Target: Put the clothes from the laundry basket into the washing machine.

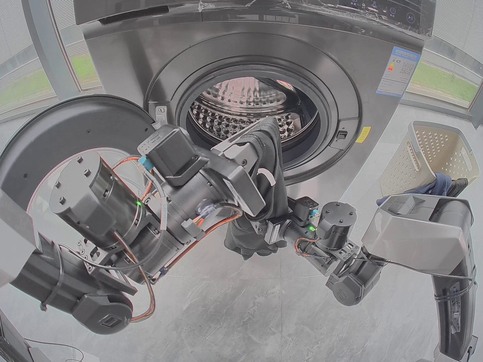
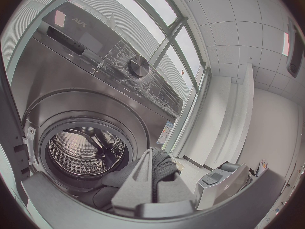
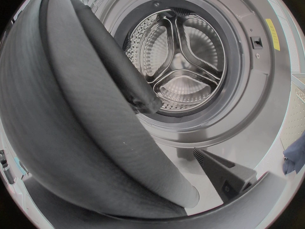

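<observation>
Dark grey metallic front-loading washing machine (image 1: 312, 46). Stands at the far middle of the head view, on the floor, porthole facing the robot.

Pale grey marbled tile floor (image 1: 251, 318). Runs under the machine and the basket.

Round dark grey door (image 1: 75, 126) of the machine. Hangs swung fully open on the robot's left.

Shiny perforated steel drum (image 1: 236, 101). Lies exposed behind the open porthole; holds no clothing where the head and right wrist views look in.

Cream perforated plastic laundry basket (image 1: 402, 167). Sits on the floor to the right of the machine, near its front corner, tilted toward the robot.

Black knitted garment (image 1: 271, 177). Hangs in front of the porthole's lower rim, outside the drum; drapes down from the left tool and bunches lower down against the right tool.

Grey two-fingered left tool (image 1: 261, 131). Sits raised before the porthole, clamped closed on the top fold of the black garment, cloth pinched between both fingers (image 2: 139, 175).

Right tool (image 1: 269, 229). Sits below the left tool, mostly covered by the hanging cloth; grip state cannot be told.

Crumpled dark blue garment (image 1: 440, 182). Lies over the near rim of the laundry basket.
</observation>
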Motion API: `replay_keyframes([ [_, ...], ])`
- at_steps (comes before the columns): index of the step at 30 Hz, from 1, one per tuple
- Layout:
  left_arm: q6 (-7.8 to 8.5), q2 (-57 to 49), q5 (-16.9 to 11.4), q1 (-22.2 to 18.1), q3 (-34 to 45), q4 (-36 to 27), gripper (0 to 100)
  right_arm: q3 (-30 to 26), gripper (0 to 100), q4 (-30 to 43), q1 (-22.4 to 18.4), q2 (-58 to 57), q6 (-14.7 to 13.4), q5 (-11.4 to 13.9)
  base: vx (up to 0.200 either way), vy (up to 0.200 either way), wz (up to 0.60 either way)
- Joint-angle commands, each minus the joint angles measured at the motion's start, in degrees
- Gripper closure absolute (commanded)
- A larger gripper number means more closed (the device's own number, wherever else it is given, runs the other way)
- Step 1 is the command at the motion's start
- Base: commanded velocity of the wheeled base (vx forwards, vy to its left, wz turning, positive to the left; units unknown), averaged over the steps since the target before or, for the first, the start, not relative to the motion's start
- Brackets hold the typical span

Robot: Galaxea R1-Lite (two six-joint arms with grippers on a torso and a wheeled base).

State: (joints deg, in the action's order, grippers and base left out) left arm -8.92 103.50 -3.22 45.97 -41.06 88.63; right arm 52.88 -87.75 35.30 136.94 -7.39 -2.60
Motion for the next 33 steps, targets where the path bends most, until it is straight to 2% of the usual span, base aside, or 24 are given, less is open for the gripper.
replay_keyframes([
  [1, -0.04, -0.1, 0.1, -0.1, 0.1, 0.1, 100, 0.8, 100, -0.3, -0.3, 2.4, 0.0, 0.0, 0.0, 0.0, 0.0],
  [8, -0.13, 0.0, 0.7, -1.4, 1.0, 0.1, 100, -0.1, 100, -0.5, -1.1, 1.1, 0.0, 0.0, 0.0, 0.0, 0.0],
  [15, 0.13, 0.5, 1.1, -7.1, 2.8, 0.1, 100, -4.0, 100, -0.5, -3.7, -4.6, -0.1, 0.0, 0.0, 0.0, 0.0],
  [20, 0.22, 1.1, 0.9, -10.4, 7.5, 0.1, 100, -6.8, 100, -0.5, -5.2, -9.7, -0.1, 0.0, 0.0, 0.0, 0.0],
  [27, 0.93, 6.0, 0.9, -10.8, 12.1, 0.1, 100, -9.6, 100, -0.4, -5.1, -14.0, -0.1, 0.0, 0.0, 0.0, 0.0],
  [33, 1.01, 10.8, 1.0, -10.5, 12.5, 0.1, 100, -8.8, 100, -0.4, -4.5, -16.1, 0.0, -0.1, 0.0, 0.0, 0.0],
])
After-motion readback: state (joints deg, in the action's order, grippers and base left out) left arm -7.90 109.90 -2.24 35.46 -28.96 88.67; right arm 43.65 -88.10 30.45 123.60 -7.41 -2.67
